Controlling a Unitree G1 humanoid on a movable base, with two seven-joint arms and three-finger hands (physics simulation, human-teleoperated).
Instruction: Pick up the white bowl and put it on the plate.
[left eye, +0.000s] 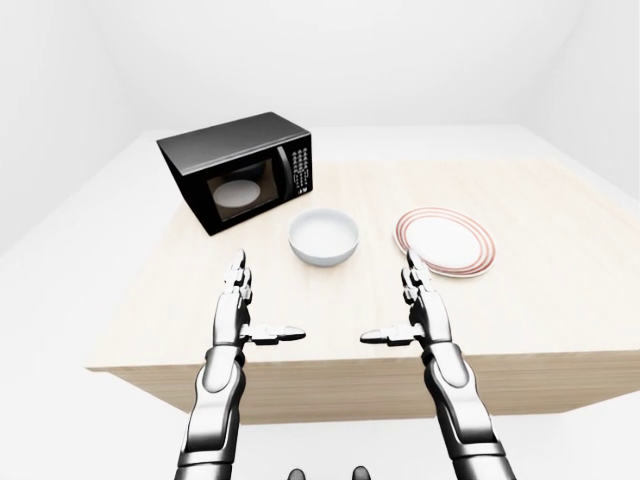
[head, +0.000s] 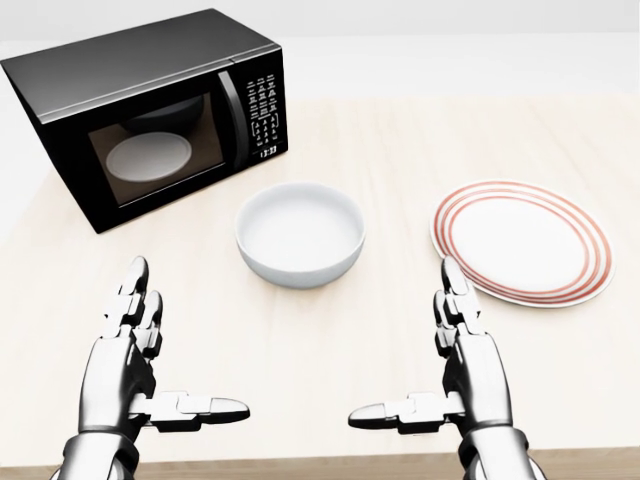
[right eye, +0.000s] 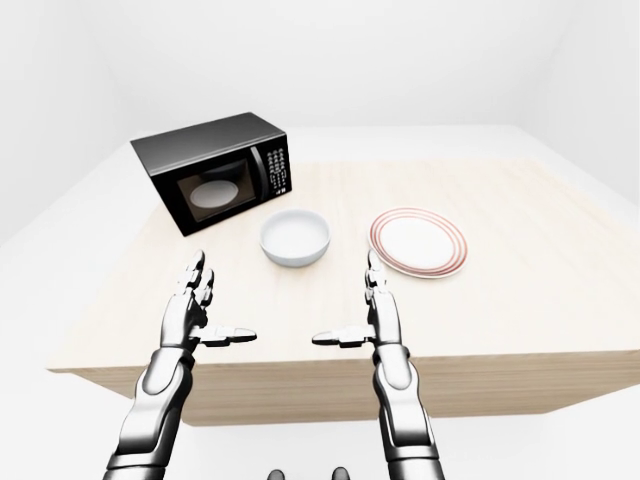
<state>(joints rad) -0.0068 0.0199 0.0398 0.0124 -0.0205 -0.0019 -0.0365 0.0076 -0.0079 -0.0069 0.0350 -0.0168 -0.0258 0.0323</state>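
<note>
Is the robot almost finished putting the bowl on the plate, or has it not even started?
Not started yet. The white bowl sits on the wooden table, apart from the red-ringed plate, which is bare. The left hand and right hand hover open below the bowl in the head view, holding nothing. Left to do: reach, grasp the bowl, lift it, and set it on the plate.

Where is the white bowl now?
In the head view, the white bowl sits mid-table, between the microwave at upper left and the plate at right.

White bowl (head: 299, 233) upright, empty, just left of red-ringed plate (head: 521, 241).
</note>
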